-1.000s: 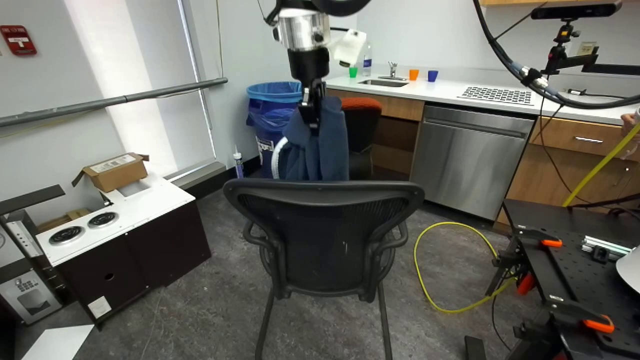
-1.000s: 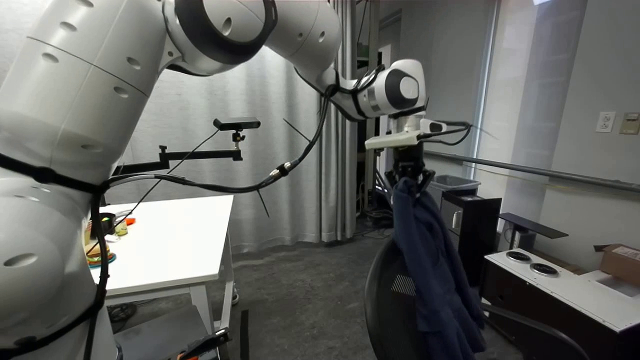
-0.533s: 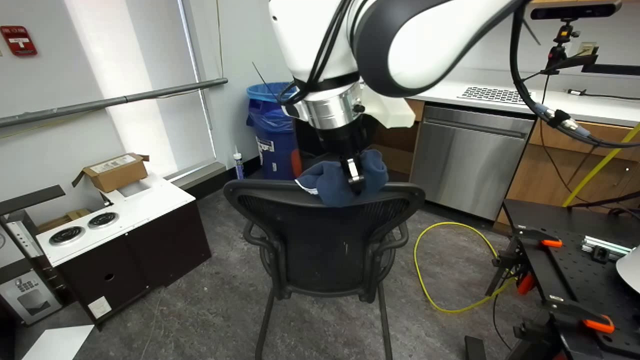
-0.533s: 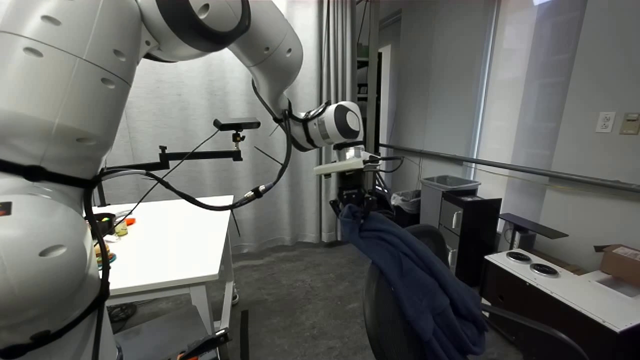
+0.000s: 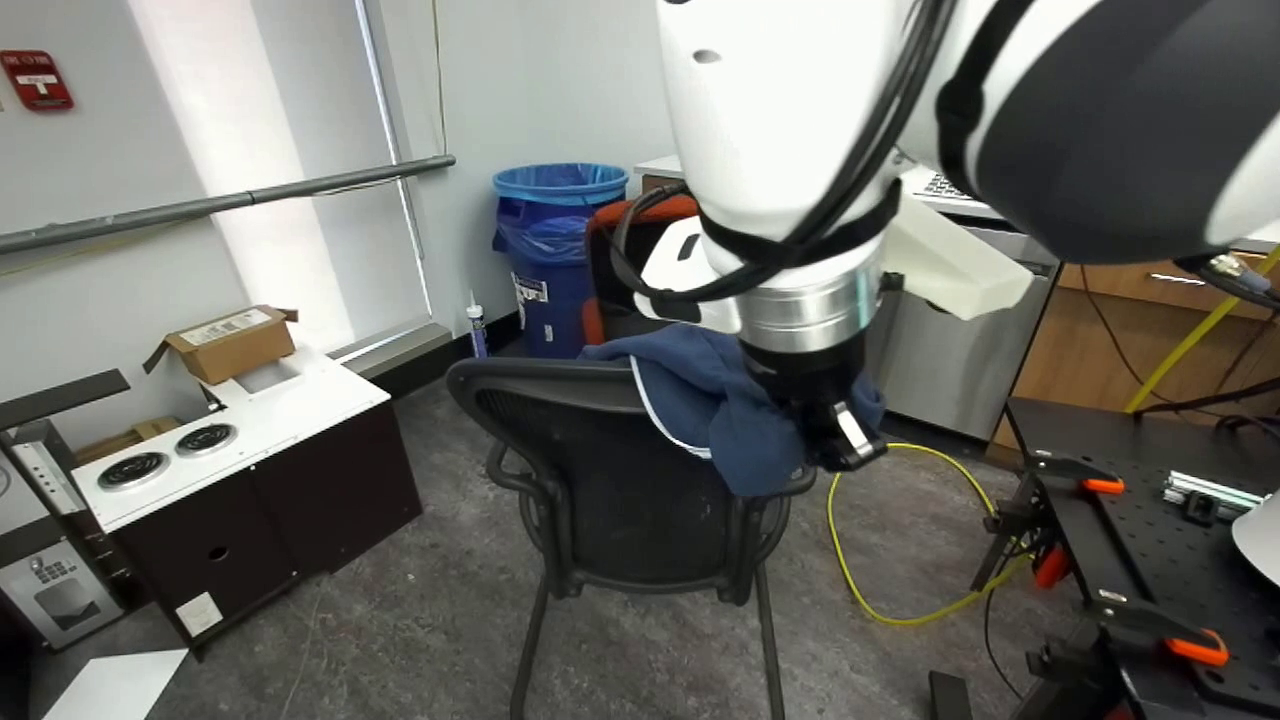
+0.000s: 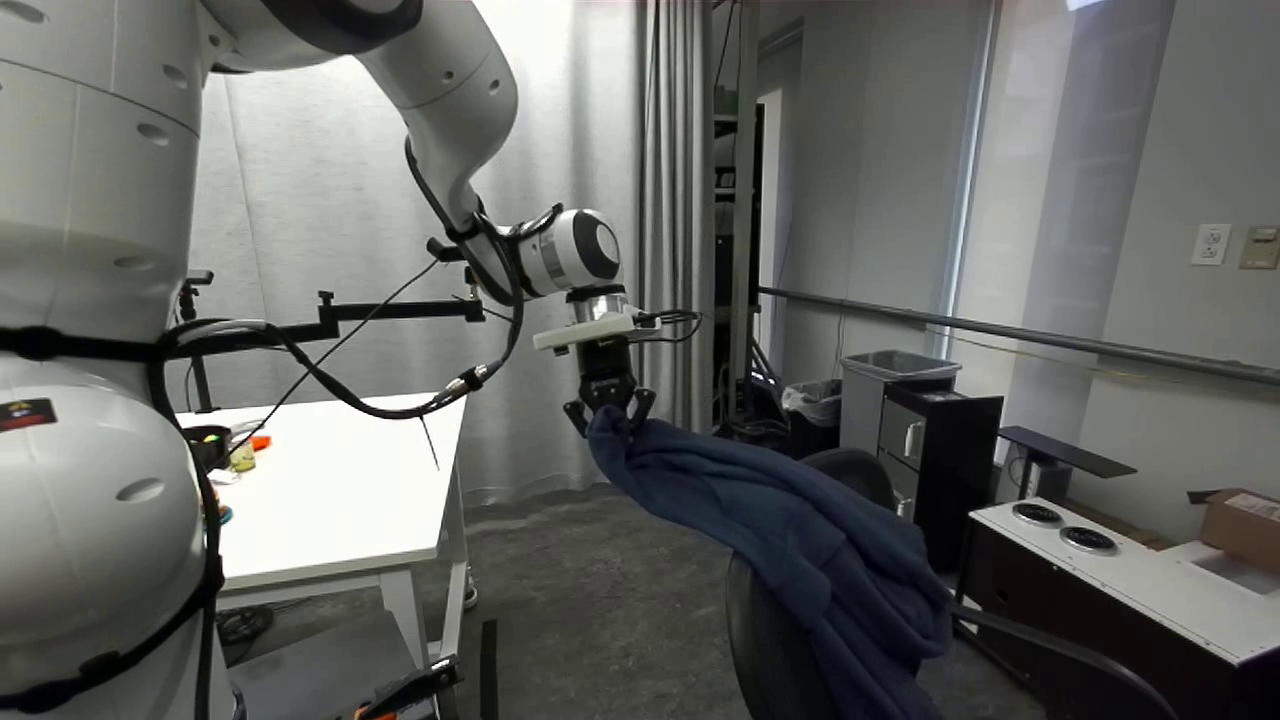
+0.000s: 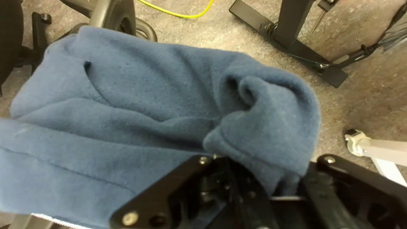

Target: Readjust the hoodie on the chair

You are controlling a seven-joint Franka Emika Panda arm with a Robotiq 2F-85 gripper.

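The arm (image 6: 450, 110) is clad in white shells (image 6: 95, 200), dotted with oval recesses (image 6: 140, 490) and closed by dark grey caps (image 5: 1120, 140). Black straps (image 6: 100, 350) and cables (image 5: 893, 105) are bound along it. The wrist (image 5: 780, 120) is ringed by a silvery metal band (image 5: 808, 312). The black tool (image 6: 609, 420) is set with brass-toned screws (image 7: 130, 218). One shell is marked with a dark label (image 6: 27, 413).

– Your mottled grey floor (image 5: 380, 620) carries the black chair (image 5: 620, 500), upright.
– Confirmed; you also have a yellow cord (image 5: 905, 622) looped on that floor, and a white sheet (image 5: 115, 685) lying flat.
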